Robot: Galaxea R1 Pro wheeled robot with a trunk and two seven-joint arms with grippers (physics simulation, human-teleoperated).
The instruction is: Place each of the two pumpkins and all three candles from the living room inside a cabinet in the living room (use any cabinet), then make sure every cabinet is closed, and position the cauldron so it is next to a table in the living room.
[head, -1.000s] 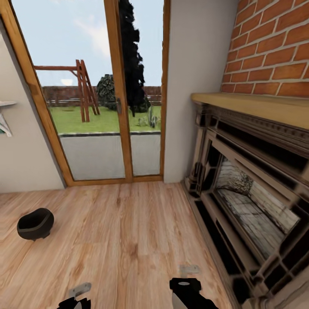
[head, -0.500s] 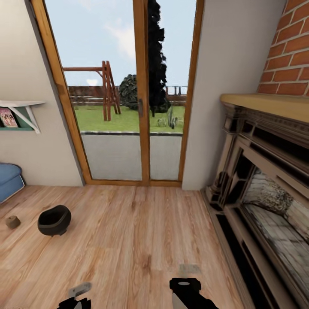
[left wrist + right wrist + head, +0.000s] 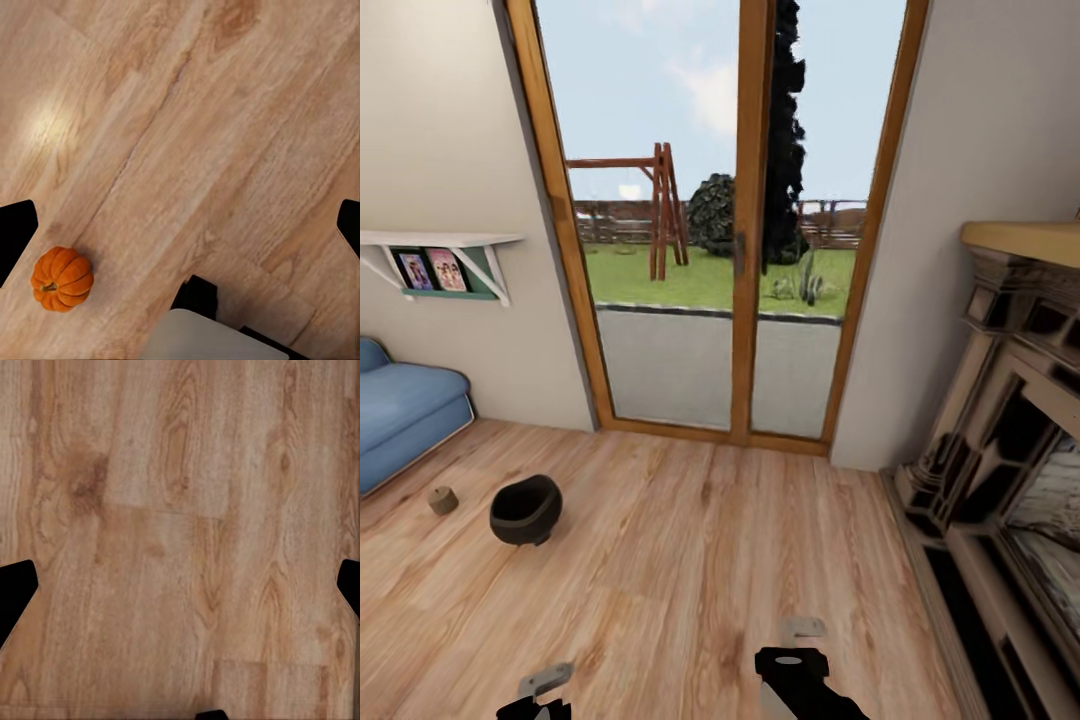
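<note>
The black cauldron (image 3: 526, 510) stands upright on the wooden floor at the left of the head view. A small olive-brown candle (image 3: 443, 500) sits on the floor just left of it, near the sofa. In the left wrist view an orange pumpkin (image 3: 62, 279) lies on the floor, off to one side of my left gripper (image 3: 180, 229), which is open and empty. My right gripper (image 3: 180, 585) is open over bare floorboards. Both grippers, left (image 3: 542, 692) and right (image 3: 793, 655), hang low at the head view's bottom edge, far from the cauldron. The cabinet is out of view.
A blue sofa (image 3: 400, 410) stands at the far left under a wall shelf (image 3: 440, 250) with pictures. Glazed wooden doors (image 3: 740, 250) fill the far wall. A dark fireplace (image 3: 1010, 450) runs along the right. Open floor lies between.
The head camera has turned left, so the whole picture slid right. The sofa, shelf and candle came into view, and less of the fireplace shows. Both grippers keep their places.
</note>
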